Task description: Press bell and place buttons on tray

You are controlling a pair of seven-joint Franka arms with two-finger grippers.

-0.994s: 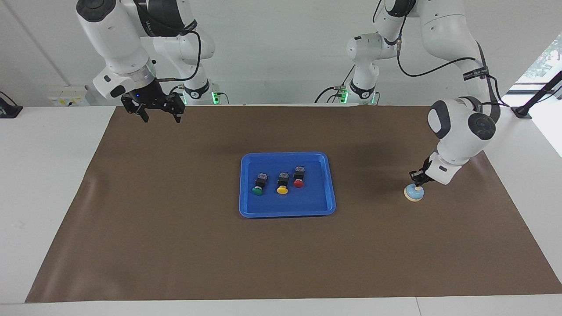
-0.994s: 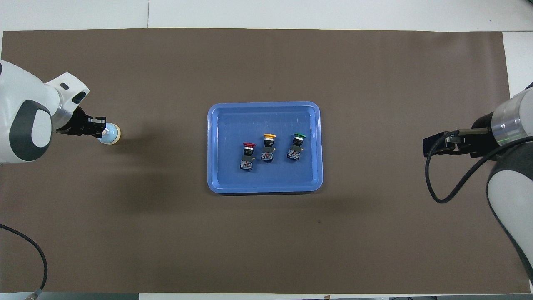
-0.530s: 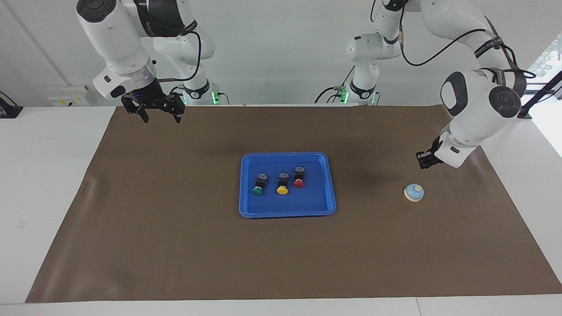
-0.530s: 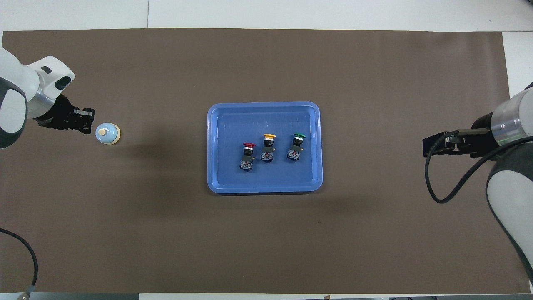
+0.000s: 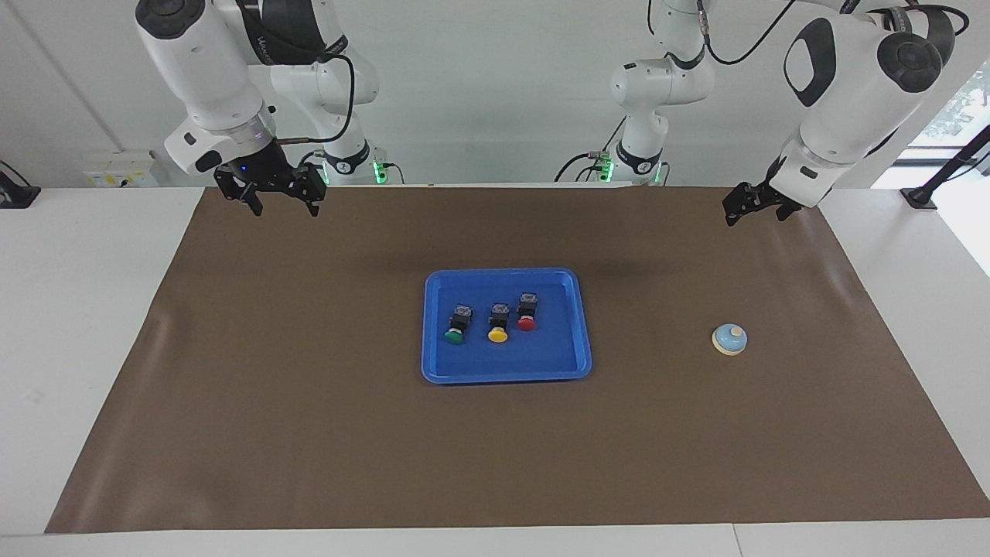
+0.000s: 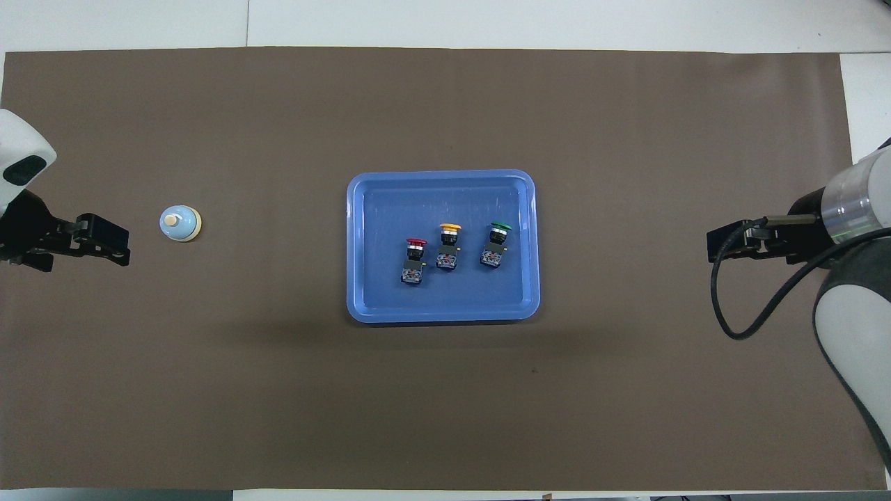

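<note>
Brown mat (image 5: 309,433) covers the bench (image 5: 85,325) nearly edge to edge, and you've got everything sitting on it. Working left to right in the facing view: right claw (image 5: 280,203) hangs over the mat's edge nearest the robots, at the right arm's end, fingers spread wide, nothing in them; that arm waits. Mid-mat sits the blue tray (image 5: 578,325) w/ all three buttons inside, lying in a row: green button (image 5: 456,325), yellow button (image 5: 497,322), red button (image 5: 527,312), caps pointing away from the robots, none touching another. Red one lies a bit nearer the robots than the other two. Next, toward the left arm's end, you see the bell (image 5: 729,340) alone on the mat, well apart from the tray, nothing on it or around it. Left claw (image 5: 752,207) is up in the air over the mat's robot-side edge, clear of the bell, carrying nothing; its fingers are spread wide.
</note>
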